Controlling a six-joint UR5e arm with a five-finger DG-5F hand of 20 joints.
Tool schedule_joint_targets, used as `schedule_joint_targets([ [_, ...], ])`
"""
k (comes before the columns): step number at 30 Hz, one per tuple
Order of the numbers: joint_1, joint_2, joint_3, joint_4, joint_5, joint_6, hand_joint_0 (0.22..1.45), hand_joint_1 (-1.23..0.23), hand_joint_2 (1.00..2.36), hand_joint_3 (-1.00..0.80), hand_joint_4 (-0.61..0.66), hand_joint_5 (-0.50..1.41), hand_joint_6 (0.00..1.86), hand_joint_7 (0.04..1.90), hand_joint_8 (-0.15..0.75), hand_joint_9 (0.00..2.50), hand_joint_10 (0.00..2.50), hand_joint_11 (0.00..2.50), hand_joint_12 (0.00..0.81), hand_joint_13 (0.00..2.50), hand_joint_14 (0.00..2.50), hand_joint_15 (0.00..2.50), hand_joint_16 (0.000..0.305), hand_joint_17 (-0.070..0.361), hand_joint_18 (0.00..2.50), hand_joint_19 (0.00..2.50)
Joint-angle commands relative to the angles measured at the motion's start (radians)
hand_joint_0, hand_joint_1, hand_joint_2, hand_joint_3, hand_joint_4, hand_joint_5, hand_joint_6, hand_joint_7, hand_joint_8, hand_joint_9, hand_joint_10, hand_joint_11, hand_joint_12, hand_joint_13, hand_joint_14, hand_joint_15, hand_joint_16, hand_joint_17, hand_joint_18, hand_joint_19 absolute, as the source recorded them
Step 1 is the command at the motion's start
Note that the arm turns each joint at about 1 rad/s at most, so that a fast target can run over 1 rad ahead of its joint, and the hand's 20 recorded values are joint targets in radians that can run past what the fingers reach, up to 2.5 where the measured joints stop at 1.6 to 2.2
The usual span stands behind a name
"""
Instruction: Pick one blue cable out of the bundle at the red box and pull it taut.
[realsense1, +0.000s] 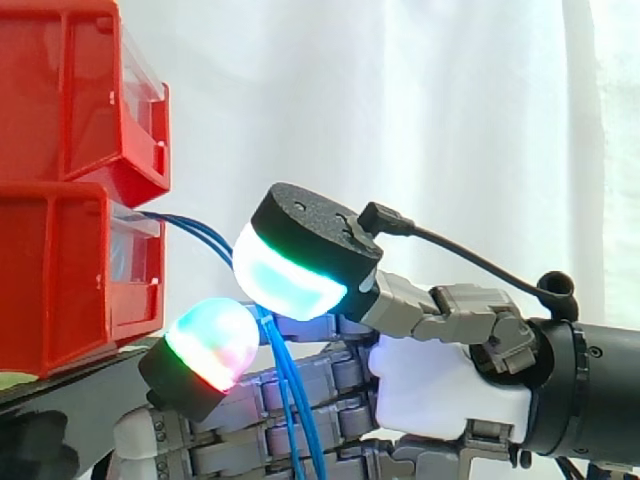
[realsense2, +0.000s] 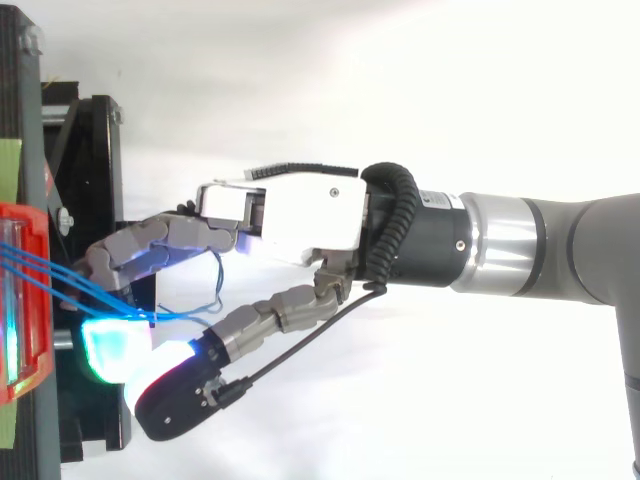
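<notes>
Blue cables (realsense1: 200, 234), several strands, leave the lower red box (realsense1: 60, 280) at left and pass between the thumb pad (realsense1: 290, 270) and curled fingers of the robot hand (realsense2: 300, 215), pinched there, seemingly for a rightward pull. Strands run bunched, likely hindering selection of one; upper red bin (realsense1: 60, 90), black stand (realsense2: 95, 150), white curtain (realsense1: 450, 120) around.

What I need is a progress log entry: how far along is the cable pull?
Done: the hand is at the red box, and the blue cables leaving the box run through the hand. In hand: singling one out; at least two strands pass through together, and whether any is gripped I cannot tell. Left: isolating one and pulling it taut; past the hand the strands hang down.
</notes>
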Motion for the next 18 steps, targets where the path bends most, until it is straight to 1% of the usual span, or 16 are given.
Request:
schedule_joint_targets([
  [1,-0.006,-0.001,0.0,-0.003,-0.002,0.012,0.49,-0.61,1.0,-0.5,0.26,-0.12,0.5,1.17,0.33,0.53,0.01,0.22,0.338,0.37,0.01,0.14,0.057,0.127,0.27,0.23],
  [5,-0.02,-0.001,0.0,-0.012,-0.002,0.021,0.49,-0.6,1.0,-0.5,0.28,-0.12,0.5,1.13,0.333,0.53,0.01,0.21,0.341,0.38,0.01,0.14,0.057,0.129,0.27,0.23],
  [7,-0.023,-0.001,0.0,-0.015,-0.001,0.018,0.48,-0.6,1.0,-0.5,0.29,-0.12,0.5,1.13,0.334,0.53,0.01,0.21,0.342,0.38,0.01,0.14,0.058,0.13,0.27,0.23],
  [10,-0.032,-0.001,-0.001,-0.018,-0.002,0.018,0.48,-0.6,1.0,-0.5,0.28,-0.12,0.5,1.13,0.334,0.52,0.01,0.21,0.343,0.37,0.01,0.14,0.058,0.13,0.27,0.23],
  [14,-0.038,-0.001,-0.001,-0.021,-0.004,0.014,0.48,-0.61,1.0,-0.5,0.27,-0.12,0.5,1.15,0.334,0.52,0.01,0.21,0.343,0.38,0.01,0.14,0.058,0.13,0.28,0.23],
  [18,-0.04,-0.001,-0.003,-0.027,-0.004,0.006,0.48,-0.61,1.0,-0.5,0.27,-0.12,0.5,1.16,0.333,0.52,0.01,0.21,0.343,0.38,0.01,0.15,0.058,0.13,0.28,0.23],
])
